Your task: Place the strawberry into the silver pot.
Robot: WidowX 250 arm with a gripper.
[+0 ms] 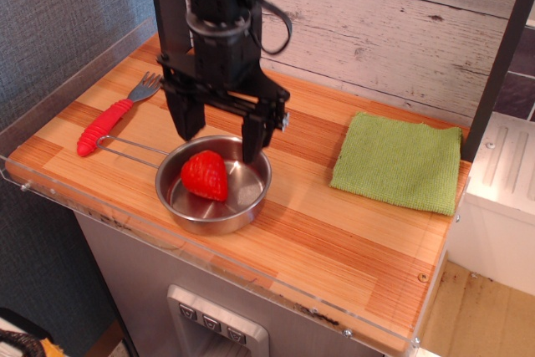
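Note:
The red strawberry (pixel 206 175) lies inside the silver pot (pixel 251 203), toward its left side. The pot stands near the front left of the wooden counter, its thin wire handle (pixel 129 150) pointing left. My black gripper (pixel 221 135) hangs just above the pot's back rim, open and empty. Its two fingers stand wide apart, one behind the strawberry on the left and one over the pot's right rim.
A fork with a red handle (pixel 113 115) lies at the left of the counter. A green cloth (pixel 399 161) lies at the right. A wooden plank wall stands behind, and a clear plastic guard (pixel 125 232) runs along the front and left edges.

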